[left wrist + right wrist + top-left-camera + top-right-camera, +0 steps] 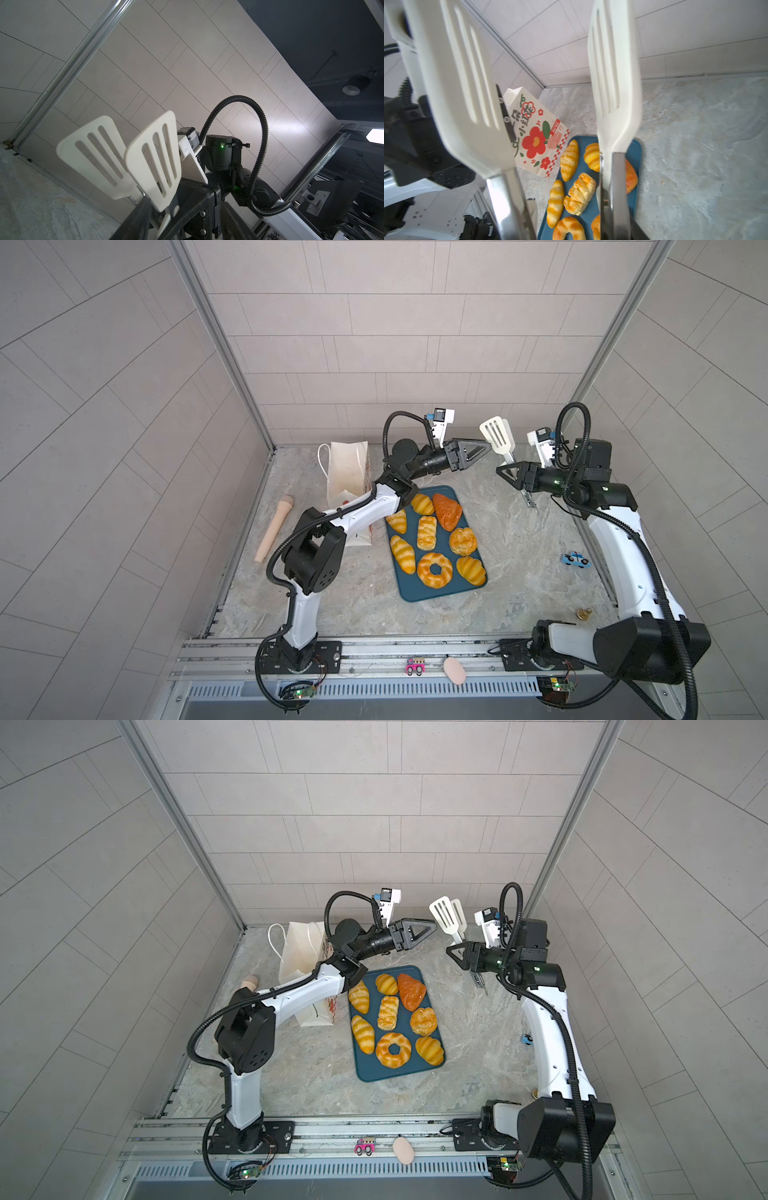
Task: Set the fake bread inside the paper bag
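In a top view: eight glossy golden fake bread pieces on teal rectangular tray, tall white flowered paper bag upright just beside. White slotted tongs clamped in right gripper; left gripper empty. Left wrist view: jaws parted near tongs. Right wrist view: bread on tray beside bag.

A teal tray lies on the marble table. To its left lies a beige rolling pin. Behind it, white slotted tongs stand raised. To its right is a blue toy car. In front of it are a pink toy truck and a pale pink egg.
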You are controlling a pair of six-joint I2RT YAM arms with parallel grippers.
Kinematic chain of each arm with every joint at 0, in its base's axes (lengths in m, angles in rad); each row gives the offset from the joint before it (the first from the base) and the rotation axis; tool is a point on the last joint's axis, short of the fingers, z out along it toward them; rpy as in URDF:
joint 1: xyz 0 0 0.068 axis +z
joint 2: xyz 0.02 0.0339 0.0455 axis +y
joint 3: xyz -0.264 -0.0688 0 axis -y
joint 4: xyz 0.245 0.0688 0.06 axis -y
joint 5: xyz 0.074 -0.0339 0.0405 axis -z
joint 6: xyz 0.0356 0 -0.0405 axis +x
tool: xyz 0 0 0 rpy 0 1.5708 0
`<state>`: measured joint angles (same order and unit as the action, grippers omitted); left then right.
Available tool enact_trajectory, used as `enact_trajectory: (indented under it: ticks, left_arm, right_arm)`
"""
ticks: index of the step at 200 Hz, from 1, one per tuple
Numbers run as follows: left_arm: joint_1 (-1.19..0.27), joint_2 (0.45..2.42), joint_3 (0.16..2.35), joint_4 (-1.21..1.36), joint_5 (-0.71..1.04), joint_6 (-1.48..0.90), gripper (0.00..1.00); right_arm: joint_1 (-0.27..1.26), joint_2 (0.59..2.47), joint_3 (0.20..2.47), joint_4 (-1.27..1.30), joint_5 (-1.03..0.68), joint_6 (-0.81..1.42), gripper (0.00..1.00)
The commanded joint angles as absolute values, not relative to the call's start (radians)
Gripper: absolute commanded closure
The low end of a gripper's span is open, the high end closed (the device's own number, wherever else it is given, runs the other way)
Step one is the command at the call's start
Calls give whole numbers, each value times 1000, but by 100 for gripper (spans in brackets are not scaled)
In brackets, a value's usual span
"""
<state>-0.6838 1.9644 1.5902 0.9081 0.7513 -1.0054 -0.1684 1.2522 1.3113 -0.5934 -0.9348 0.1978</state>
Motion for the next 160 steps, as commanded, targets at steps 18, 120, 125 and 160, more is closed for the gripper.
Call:
enact_trajectory:
  ticks: [18, 120, 125, 160]
  left_arm:
    - [-673, 1866, 1564, 800, 711, -908, 41]
    - [-684, 1799, 1581, 270, 531, -641, 41]
    - [-685, 1797, 1590, 233, 518, -628, 41]
    - [-693, 1795, 1638, 49, 451, -543, 41]
  right_arm:
    - [-178, 1224, 1293, -654, -783, 147, 41]
    - [1, 1221, 1288, -792, -273, 69, 41]
    - [11, 1225, 1290, -799, -252, 66, 40]
    - [98, 1244, 1303, -850, -104, 31, 40]
